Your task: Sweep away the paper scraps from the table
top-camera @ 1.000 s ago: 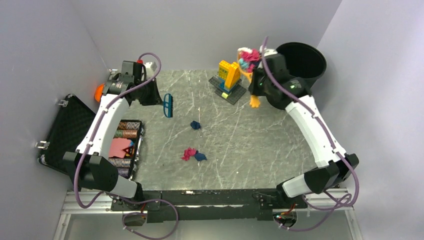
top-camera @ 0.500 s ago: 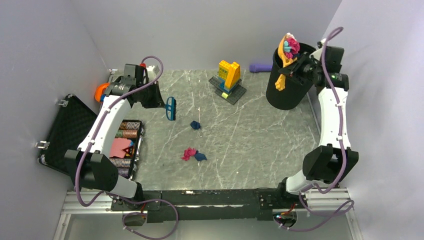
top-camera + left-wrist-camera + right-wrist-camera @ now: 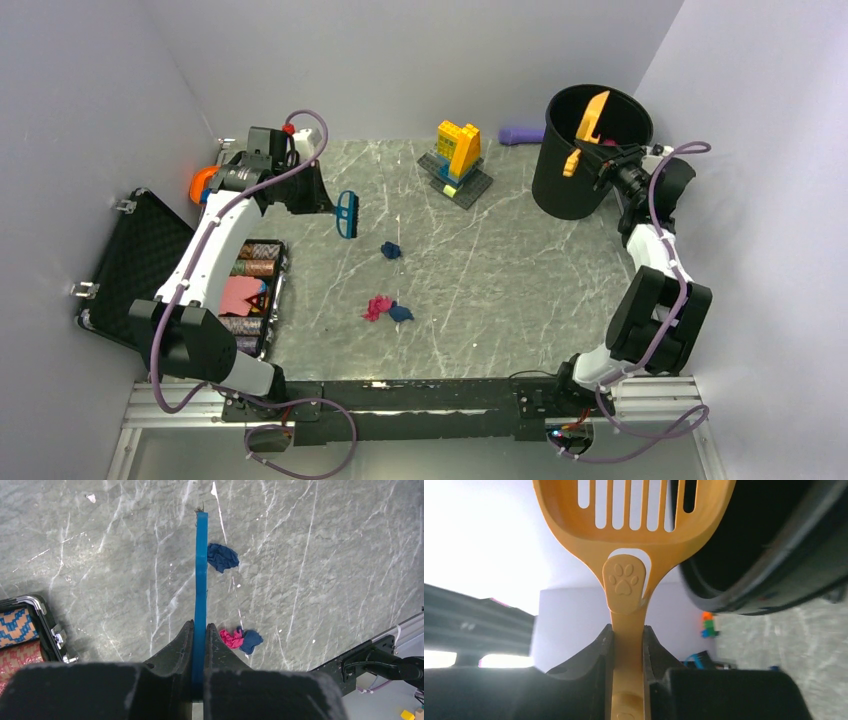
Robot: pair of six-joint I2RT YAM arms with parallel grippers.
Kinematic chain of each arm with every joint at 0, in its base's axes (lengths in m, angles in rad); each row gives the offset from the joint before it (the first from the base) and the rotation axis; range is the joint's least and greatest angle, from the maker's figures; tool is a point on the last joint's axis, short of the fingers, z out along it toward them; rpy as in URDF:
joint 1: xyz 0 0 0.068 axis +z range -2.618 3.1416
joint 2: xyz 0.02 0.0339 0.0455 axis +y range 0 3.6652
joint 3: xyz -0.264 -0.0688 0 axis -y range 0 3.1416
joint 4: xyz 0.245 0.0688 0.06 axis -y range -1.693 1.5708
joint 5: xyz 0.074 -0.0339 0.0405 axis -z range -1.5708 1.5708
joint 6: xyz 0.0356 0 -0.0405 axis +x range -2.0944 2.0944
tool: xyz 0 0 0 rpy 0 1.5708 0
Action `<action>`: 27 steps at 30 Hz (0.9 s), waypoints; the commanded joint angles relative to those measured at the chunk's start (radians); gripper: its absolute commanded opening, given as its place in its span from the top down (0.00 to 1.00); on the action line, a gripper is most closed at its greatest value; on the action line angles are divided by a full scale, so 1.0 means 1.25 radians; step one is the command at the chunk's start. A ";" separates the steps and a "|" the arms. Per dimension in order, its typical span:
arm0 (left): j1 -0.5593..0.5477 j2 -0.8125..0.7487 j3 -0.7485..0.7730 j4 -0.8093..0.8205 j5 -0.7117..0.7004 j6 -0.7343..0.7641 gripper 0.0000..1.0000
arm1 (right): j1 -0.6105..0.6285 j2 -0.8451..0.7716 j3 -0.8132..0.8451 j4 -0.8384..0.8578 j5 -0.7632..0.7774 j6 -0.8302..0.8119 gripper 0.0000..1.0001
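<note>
Evidently the right gripper [image 3: 628,641] clamps the orange scoop [image 3: 631,535] upended over the black bin [image 3: 560,192], presumably for dumping; the left gripper [image 3: 200,636] pinches the blue brush [image 3: 201,570] above the table [image 3: 520,280], ready for the paper scraps [image 3: 388,310] lying mid-table nearby

Grey marble table [image 3: 500,280] — paper scraps [image 3: 385,309] mid-surface (magenta, dark blue), brick build [image 3: 458,158], black bin [image 3: 560,185] behind.

- The left pincer [image 3: 328,207] holds the brush [image 3: 347,214], which juts rightward from it.
- A lone paper scrap [image 3: 391,250] lies on the desk [image 3: 520,290], right of that pincer and near the brush; the scrap cluster [image 3: 386,309] lies nearer the bases.
- The right pincer [image 3: 603,163] holds the scoop [image 3: 593,117], whose head is over the bin [image 3: 562,190] at that pincer's left.
- The brick build [image 3: 458,155] stands between both pincers.
- The case [image 3: 130,262] lies left of the left pincer.
</note>
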 commanded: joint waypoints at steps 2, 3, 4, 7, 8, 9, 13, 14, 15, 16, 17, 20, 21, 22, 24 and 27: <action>0.002 -0.018 -0.001 0.041 0.047 0.008 1.00 | -0.002 0.007 -0.028 0.437 -0.045 0.299 1.00; 0.002 -0.017 -0.004 0.041 0.048 0.008 1.00 | -0.002 0.006 -0.023 0.429 -0.049 0.292 1.00; 0.002 -0.017 -0.007 0.041 0.048 0.007 1.00 | -0.002 0.003 -0.017 0.416 -0.054 0.279 1.00; 0.002 -0.019 -0.013 0.044 0.044 0.007 1.00 | 0.000 -0.008 0.012 0.366 -0.074 0.217 1.00; 0.002 -0.021 -0.015 0.045 0.040 0.007 1.00 | 0.003 -0.012 0.024 0.342 -0.085 0.189 1.00; 0.002 -0.021 -0.016 0.046 0.030 0.007 1.00 | 0.008 -0.021 0.035 0.313 -0.094 0.158 1.00; 0.002 -0.017 0.002 0.031 -0.012 0.016 1.00 | 0.041 -0.065 0.080 0.123 -0.127 -0.040 1.00; 0.002 -0.016 0.009 0.026 -0.025 0.020 1.00 | 0.056 -0.082 0.101 0.046 -0.127 -0.115 1.00; 0.002 -0.017 0.014 0.023 -0.036 0.022 1.00 | 0.075 -0.097 0.128 -0.041 -0.122 -0.196 1.00; 0.002 -0.019 0.016 0.026 -0.040 0.022 1.00 | 0.099 -0.112 0.159 -0.150 -0.107 -0.298 1.00; 0.002 -0.021 0.013 0.031 -0.039 0.022 1.00 | 0.129 -0.126 0.197 -0.266 -0.083 -0.404 1.00; 0.003 -0.025 -0.004 0.061 -0.004 0.005 1.00 | 0.247 -0.147 0.295 -0.545 0.041 -0.655 1.00; 0.003 -0.023 -0.010 0.074 0.010 -0.010 1.00 | 0.303 -0.150 0.313 -0.605 0.083 -0.710 1.00; 0.002 -0.018 -0.019 0.086 0.031 -0.033 1.00 | 0.353 -0.155 0.320 -0.646 0.121 -0.753 1.00; 0.001 -0.005 -0.033 0.121 0.089 -0.080 1.00 | 0.421 -0.166 0.305 -0.696 0.186 -0.805 1.00; -0.006 0.025 -0.054 0.188 0.166 -0.154 1.00 | 0.495 -0.187 0.243 -0.722 0.257 -0.845 1.00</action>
